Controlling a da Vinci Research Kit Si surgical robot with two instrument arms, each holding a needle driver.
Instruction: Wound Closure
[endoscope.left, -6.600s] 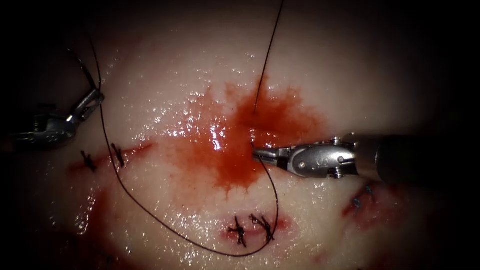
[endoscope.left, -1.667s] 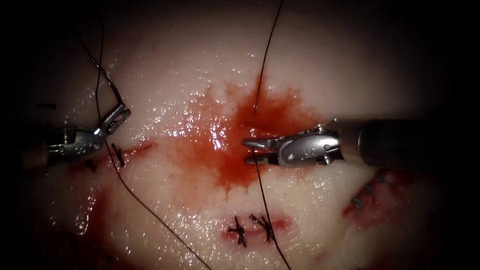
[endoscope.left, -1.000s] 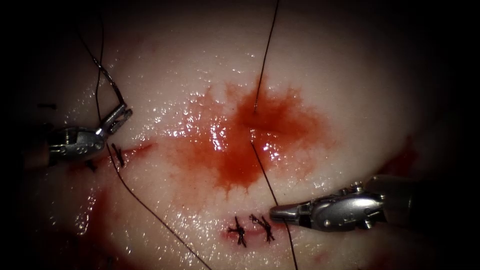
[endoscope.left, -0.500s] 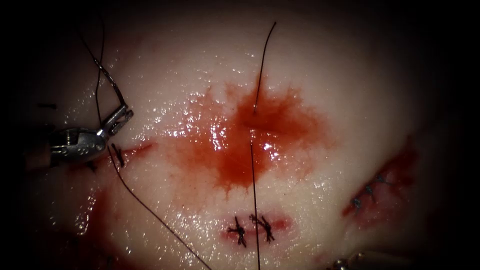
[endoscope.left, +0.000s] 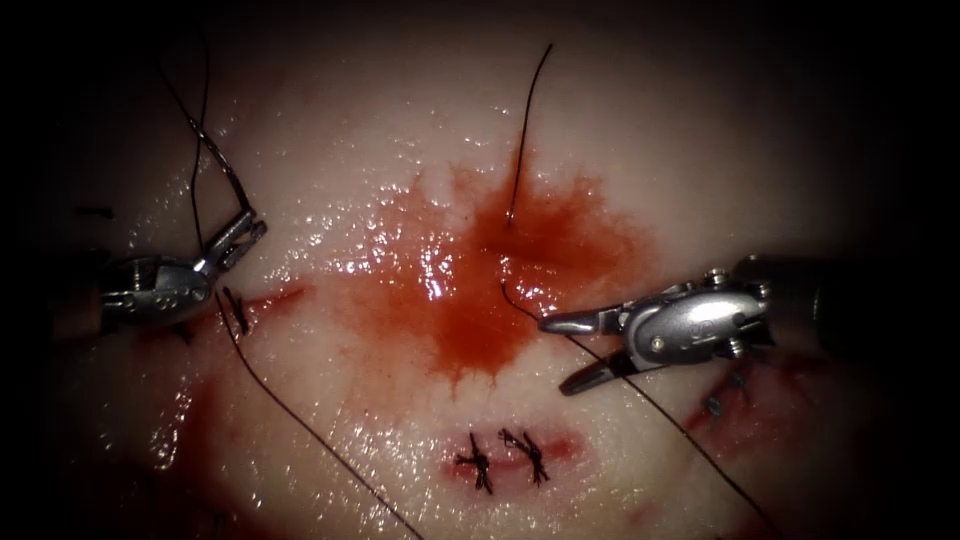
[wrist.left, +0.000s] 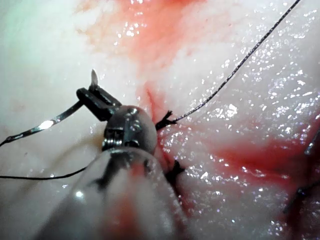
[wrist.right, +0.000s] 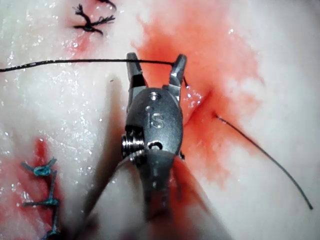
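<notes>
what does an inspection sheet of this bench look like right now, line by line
surface: tissue wet, red fluid around the cut
job's things: needle off the tissue, left of the cut; thread trails across
clutter: finished stitches
grippers: left tool shut on the needle near one end; right tool open, thread passing between the jaws, holds nothing
cables: nothing seen
surroundings: dark

endoscope looks down from above; wrist cameras sit close, sharing the tissue (endoscope.left: 330, 400).
</notes>
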